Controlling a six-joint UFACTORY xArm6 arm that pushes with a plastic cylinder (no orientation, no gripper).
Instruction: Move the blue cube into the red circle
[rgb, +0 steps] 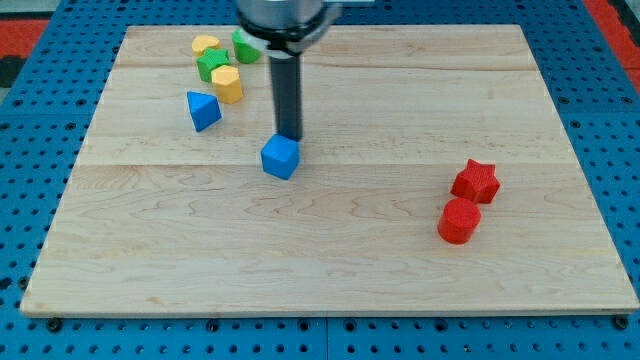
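Note:
The blue cube (281, 157) sits on the wooden board (330, 260), left of the middle. My tip (289, 137) stands just above the cube's upper right edge in the view, touching or nearly touching it. The red circle, a short red cylinder (459, 220), lies at the view's right. A red star block (475, 182) sits right above it, close against it.
A blue triangular block (203, 110) lies to the upper left of the cube. A cluster at the top left holds a yellow block (205, 45), a green block (211, 65), a yellow hexagonal block (227, 84) and a green block (245, 46) by the rod.

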